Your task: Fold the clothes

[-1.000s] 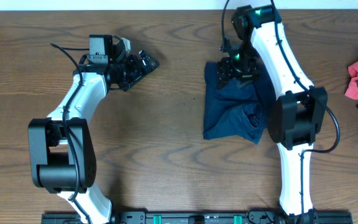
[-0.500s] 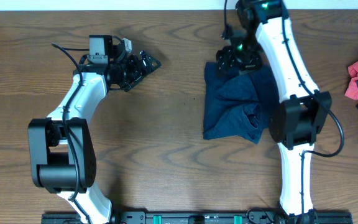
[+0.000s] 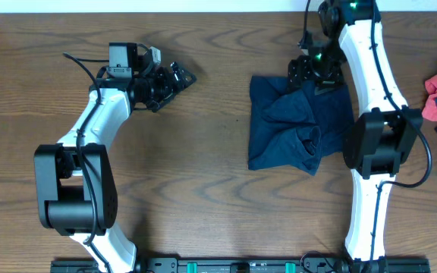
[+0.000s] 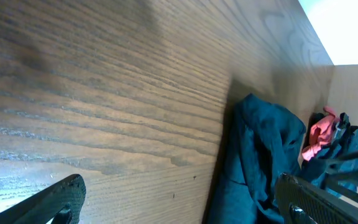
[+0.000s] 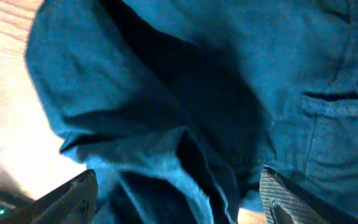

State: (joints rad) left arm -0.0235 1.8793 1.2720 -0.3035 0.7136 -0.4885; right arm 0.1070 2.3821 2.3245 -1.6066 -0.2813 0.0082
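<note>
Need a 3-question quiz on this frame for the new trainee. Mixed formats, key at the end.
1. True or false: the left gripper is touching the navy garment.
2. Where is the right gripper? A. over the garment's far edge. B. over bare wood beside the left arm. C. off the table.
3. Short answer: what colour is the cloth at the table's right edge?

Key
1. False. It hangs over bare wood, well apart from the garment.
2. A.
3. Red, with some pink.
</note>
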